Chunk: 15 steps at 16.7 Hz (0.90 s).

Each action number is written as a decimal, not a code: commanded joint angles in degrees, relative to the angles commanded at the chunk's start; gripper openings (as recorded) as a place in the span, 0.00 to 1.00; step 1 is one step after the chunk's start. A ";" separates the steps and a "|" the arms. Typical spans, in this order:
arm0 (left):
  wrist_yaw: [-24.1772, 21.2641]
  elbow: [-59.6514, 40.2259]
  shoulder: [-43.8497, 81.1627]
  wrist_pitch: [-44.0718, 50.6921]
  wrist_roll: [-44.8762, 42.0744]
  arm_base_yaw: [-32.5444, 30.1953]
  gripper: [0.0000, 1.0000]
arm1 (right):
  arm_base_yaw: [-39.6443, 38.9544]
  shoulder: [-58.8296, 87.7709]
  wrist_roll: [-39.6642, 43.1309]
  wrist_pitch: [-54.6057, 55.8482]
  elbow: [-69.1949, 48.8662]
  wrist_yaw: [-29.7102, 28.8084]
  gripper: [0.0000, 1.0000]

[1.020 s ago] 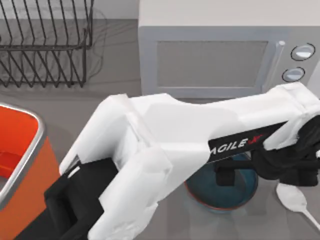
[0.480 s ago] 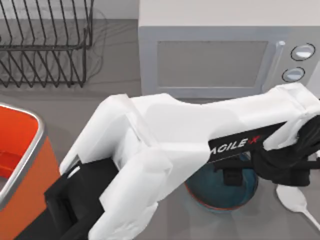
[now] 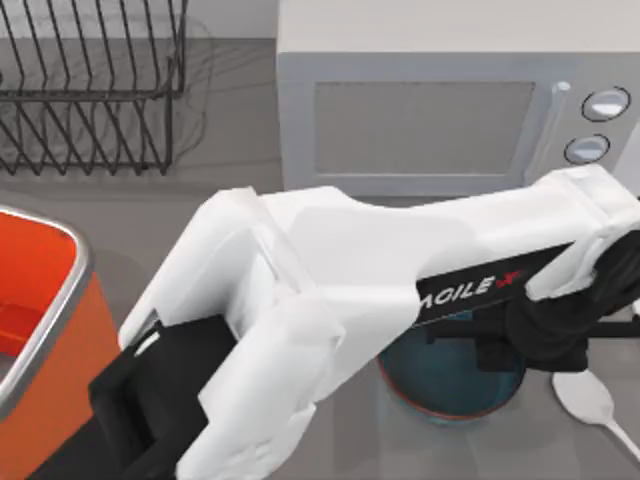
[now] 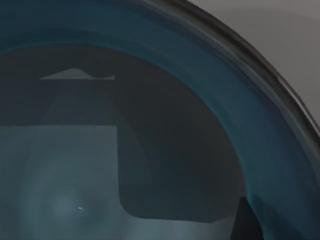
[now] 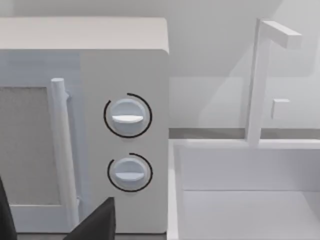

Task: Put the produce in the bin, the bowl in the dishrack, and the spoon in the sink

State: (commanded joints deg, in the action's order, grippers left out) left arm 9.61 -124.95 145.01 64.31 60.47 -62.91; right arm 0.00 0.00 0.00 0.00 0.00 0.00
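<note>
The blue-teal bowl (image 3: 450,392) sits on the counter in front of the microwave, right of centre. My left arm reaches across from the lower left, and its gripper (image 3: 500,345) is down at the bowl's far right rim. The left wrist view looks from very close into the bowl's inside (image 4: 270,150). A white spoon (image 3: 585,398) lies just right of the bowl. At the left edge stands the orange bin (image 3: 62,300), and the black wire dishrack (image 3: 90,90) is at the back left. The white sink (image 5: 240,200) is in the right wrist view, where my right gripper (image 5: 55,217) is open and parked. The produce is out of view.
A white microwave (image 3: 420,120) stands behind the bowl, its two dials (image 5: 127,117) facing the right wrist camera. A white faucet (image 5: 260,80) rises behind the sink. My left arm's white links cover the middle of the counter.
My left gripper has drawn its fingers closer together at the bowl. The bowl has shifted a little to the right, toward the spoon. The spoon has stayed put.
</note>
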 joint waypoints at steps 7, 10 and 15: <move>0.00 0.00 0.00 0.00 0.00 0.00 0.00 | 0.00 0.00 0.00 0.00 0.00 0.00 1.00; 0.01 -0.65 0.08 0.85 0.05 -0.24 0.00 | 0.00 0.00 0.00 0.00 0.00 0.00 1.00; 0.32 -13.23 3.73 11.13 0.44 -0.41 0.00 | 0.00 0.00 0.00 0.00 0.00 0.00 1.00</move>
State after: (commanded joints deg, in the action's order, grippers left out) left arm 9.92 -138.18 148.73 75.44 60.92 -63.31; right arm 0.00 0.00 0.00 0.00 0.00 0.00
